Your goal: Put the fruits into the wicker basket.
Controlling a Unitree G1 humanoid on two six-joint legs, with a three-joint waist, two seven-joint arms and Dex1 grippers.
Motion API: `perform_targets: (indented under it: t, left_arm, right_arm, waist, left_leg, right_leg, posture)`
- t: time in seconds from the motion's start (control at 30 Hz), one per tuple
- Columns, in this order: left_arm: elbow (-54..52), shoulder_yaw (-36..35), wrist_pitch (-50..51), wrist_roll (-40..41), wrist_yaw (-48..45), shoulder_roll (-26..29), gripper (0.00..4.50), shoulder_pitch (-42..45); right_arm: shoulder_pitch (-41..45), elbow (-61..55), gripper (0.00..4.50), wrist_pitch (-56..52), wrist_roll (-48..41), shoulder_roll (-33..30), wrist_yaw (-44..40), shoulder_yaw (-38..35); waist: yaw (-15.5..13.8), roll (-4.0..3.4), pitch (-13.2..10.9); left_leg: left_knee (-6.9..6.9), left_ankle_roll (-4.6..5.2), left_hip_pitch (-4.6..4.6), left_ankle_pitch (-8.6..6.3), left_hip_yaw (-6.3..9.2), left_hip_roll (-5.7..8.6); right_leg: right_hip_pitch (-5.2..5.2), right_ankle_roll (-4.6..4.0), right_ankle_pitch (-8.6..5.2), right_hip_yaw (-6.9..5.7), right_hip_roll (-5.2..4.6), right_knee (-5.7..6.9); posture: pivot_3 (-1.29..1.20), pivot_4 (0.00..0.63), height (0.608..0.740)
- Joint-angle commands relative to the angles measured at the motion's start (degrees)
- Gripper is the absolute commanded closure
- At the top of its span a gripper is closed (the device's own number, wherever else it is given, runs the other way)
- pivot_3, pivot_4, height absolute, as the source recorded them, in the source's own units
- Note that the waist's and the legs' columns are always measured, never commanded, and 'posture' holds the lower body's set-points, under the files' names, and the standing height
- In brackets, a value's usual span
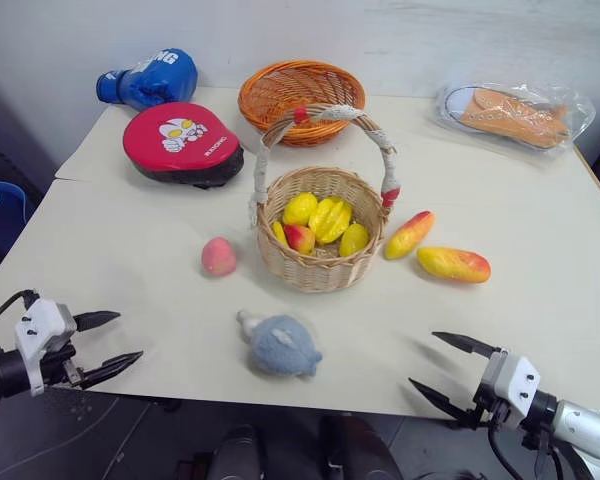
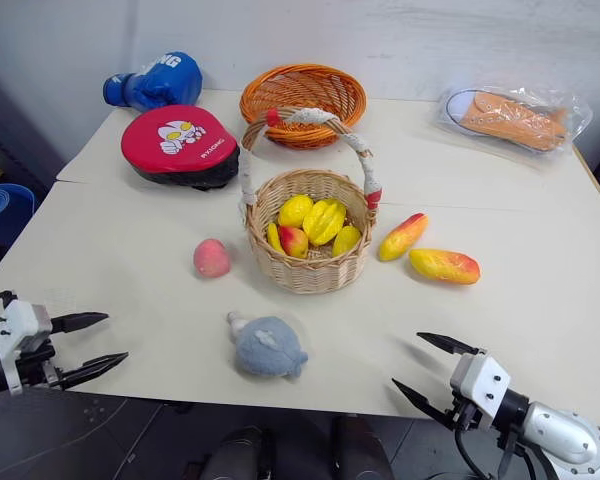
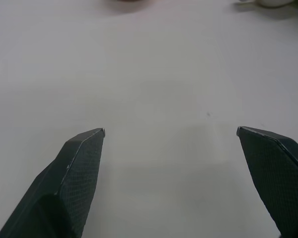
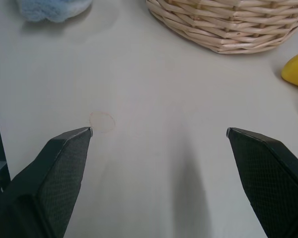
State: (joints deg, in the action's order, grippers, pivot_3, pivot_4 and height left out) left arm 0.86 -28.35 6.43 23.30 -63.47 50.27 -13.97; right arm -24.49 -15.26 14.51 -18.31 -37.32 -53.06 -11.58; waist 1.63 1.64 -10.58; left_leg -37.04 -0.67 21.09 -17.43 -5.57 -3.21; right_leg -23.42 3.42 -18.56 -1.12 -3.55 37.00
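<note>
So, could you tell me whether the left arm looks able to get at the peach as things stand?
Probably yes. The left gripper is open at the table's near edge, and the peach lies on bare table ahead, with nothing between them. The basket stands beside the peach, apart from it.

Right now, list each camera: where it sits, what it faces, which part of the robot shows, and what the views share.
Left eye view: on the head, looking down over the table at the wicker basket; both arms show, left gripper and right gripper open.
Right eye view: beside it, same scene.
Left wrist view: on the left wrist, facing bare tabletop between its fingers.
Right wrist view: on the right wrist, facing the basket's base and the plush toy.
Shared: basket and plush show in the eye views and the right wrist view.
</note>
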Motion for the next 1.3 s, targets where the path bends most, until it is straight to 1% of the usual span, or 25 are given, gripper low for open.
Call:
perform_targets:
  t: [0.03,0.1,0.2,0.33,0.43,0.5,0.57,0.63,0.7,0.77,0.83,0.97,1.03,1.1,1.2,1.3]
  left_arm:
    - [-0.70,-0.47,-0.40,0.66,-0.14,-0.10,0.00,0.40]
    - [-1.42,-1.01,1.48,2.45,-0.34,-0.24,0.00,0.46]
    - [-2.27,-0.55,1.90,2.39,-1.68,0.70,0.00,-0.17]
    - [-7.76,1.26,6.31,5.10,-5.87,2.75,0.00,-0.94]
    - [-13.74,3.58,10.69,7.80,-6.49,4.38,0.00,2.05]
    - [-17.79,7.52,12.32,8.40,-7.56,5.75,0.00,5.65]
    - [-19.79,12.04,11.87,7.26,-8.63,6.27,0.00,9.60]
    - [-21.10,18.69,10.86,5.48,-8.74,4.10,0.00,15.85]
    - [-21.77,25.70,11.02,4.05,-8.49,0.72,0.00,22.26]
    - [-19.71,30.23,10.44,1.99,-7.98,-2.60,0.00,26.85]
    - [-16.21,33.56,8.55,-0.67,-7.67,-5.35,0.00,30.27]
    - [-7.64,42.70,3.23,-8.08,-9.35,-10.48,0.00,37.38]
    - [-5.08,44.66,1.52,-9.85,-10.12,-11.90,0.00,39.05]
    - [-3.63,45.77,0.45,-10.81,-10.46,-12.90,0.00,39.61]
    - [-3.17,47.68,-2.15,-13.08,-11.18,-12.91,0.60,38.97]
    - [-5.09,47.51,-0.76,-11.88,-11.47,-12.60,1.53,37.39]
  right_arm:
    - [0.82,0.11,0.03,1.23,-0.24,-0.49,-0.27,-1.02]
    - [1.07,0.27,0.03,1.28,-0.04,-0.29,-0.17,-0.75]
    - [0.72,-0.12,0.03,0.65,-0.14,0.31,0.30,-0.27]
    - [0.53,-2.51,0.03,1.03,-5.01,2.59,-1.06,0.91]
    - [0.76,-5.39,0.03,0.74,-6.16,3.05,-1.45,2.00]
    - [0.88,-10.04,0.03,-3.25,-11.43,2.71,-0.82,1.90]
    - [-0.50,-16.38,0.03,-11.47,-19.88,0.56,0.11,1.76]
    - [0.52,-20.73,0.03,-12.03,-18.86,0.41,0.68,3.13]
    - [2.35,-23.28,0.03,-11.48,-16.53,1.26,2.18,4.22]
    - [3.25,-24.38,0.03,-11.85,-15.51,1.58,3.26,4.46]
    - [3.58,-24.83,0.03,-12.26,-14.88,1.97,4.03,4.47]
    - [0.78,-23.77,0.03,-10.63,-11.72,1.69,2.81,4.48]
    - [0.23,-23.58,0.03,-10.53,-11.01,2.11,3.23,4.41]
    - [-0.10,-23.34,0.03,-10.38,-10.12,2.89,3.92,4.69]
    - [-0.76,-22.60,0.00,-9.97,-9.09,4.05,4.34,5.11]
    - [-0.79,-21.66,0.00,-9.27,-8.26,4.77,3.93,5.80]
  waist:
    - [0.18,0.00,0.00]
    - [0.15,0.00,0.00]
    - [0.05,0.00,0.00]
    - [0.04,0.03,0.02]
    - [-0.03,0.03,0.02]
    - [-0.12,0.02,0.02]
    - [-0.08,-0.08,0.05]
    - [-0.12,-0.10,0.08]
    - [-0.15,-0.11,0.08]
    - [0.03,-0.09,0.08]
    - [-0.05,-0.08,0.08]
    - [-0.23,-0.09,0.09]
    - [-0.32,-0.06,0.09]
    - [-0.10,-0.06,0.09]
    - [-0.07,-0.06,0.09]
    - [-0.13,-0.07,0.09]
  left_leg:
    - [0.00,0.00,0.00,0.00,-0.01,0.00]
    - [0.01,-0.01,-0.01,0.00,-0.01,-0.01]
    - [-0.01,-0.01,-0.01,0.00,-0.01,-0.01]
    - [-0.01,-0.01,0.00,0.00,0.00,-0.02]
    - [-0.06,-0.01,0.00,0.01,0.00,-0.02]
    - [-0.09,-0.01,-0.01,0.01,0.00,-0.01]
    - [-0.11,-0.02,-0.02,0.02,0.00,-0.01]
    - [-0.08,-0.02,-0.02,0.02,0.01,0.00]
    - [-0.10,-0.09,-0.02,0.06,0.02,0.00]
    - [-0.19,-0.09,0.01,0.07,0.00,0.03]
    - [-0.24,-0.09,0.01,0.07,-0.02,0.08]
    - [-0.30,-0.09,0.00,0.07,-0.03,0.12]
    - [-0.38,-0.07,0.07,0.08,0.01,0.37]
    - [-0.43,-0.04,0.09,0.06,0.01,0.29]
    - [-0.44,-0.03,0.03,0.07,-0.02,0.23]
    - [-0.44,-0.01,0.02,0.08,-0.01,0.23]
  right_leg:
    - [0.00,0.00,0.00,0.01,0.01,0.00]
    - [-0.01,0.00,0.00,0.01,0.03,0.02]
    - [0.00,0.00,0.00,0.00,0.03,0.03]
    - [0.00,0.00,0.00,-0.01,0.05,0.02]
    - [0.02,0.00,0.00,0.00,0.04,0.07]
    - [0.05,0.01,0.00,0.00,0.03,0.09]
    - [0.05,0.01,0.01,0.01,0.04,0.11]
    - [0.05,0.02,0.01,0.03,0.05,0.14]
    - [0.05,0.03,0.01,0.01,0.13,0.14]
    - [0.03,0.06,0.03,0.05,0.19,0.23]
    - [0.03,0.12,0.02,0.10,0.25,0.28]
    - [-0.02,0.20,-0.02,0.18,0.35,0.36]
    - [-0.02,0.24,-0.05,0.19,0.36,0.37]
    - [-0.01,0.29,-0.05,0.21,0.30,0.38]
    - [-0.01,0.32,-0.07,0.23,0.25,0.45]
    - [0.01,0.33,-0.07,0.23,0.22,0.46]
  posture:
    - [0.00,0.150,0.740]
    - [0.00,0.150,0.740]
    - [0.00,0.150,0.740]
    - [0.00,0.150,0.740]
    - [0.00,0.150,0.740]
    - [0.00,0.150,0.740]
    - [0.00,0.150,0.740]
    - [0.00,0.150,0.740]
    - [0.00,0.150,0.740]
    - [0.00,0.150,0.740]
    - [0.00,0.150,0.740]
    - [0.00,0.150,0.740]
    - [0.00,0.150,0.740]
    - [0.00,0.150,0.740]
    - [0.00,0.150,0.740]
    - [0.00,0.150,0.740]
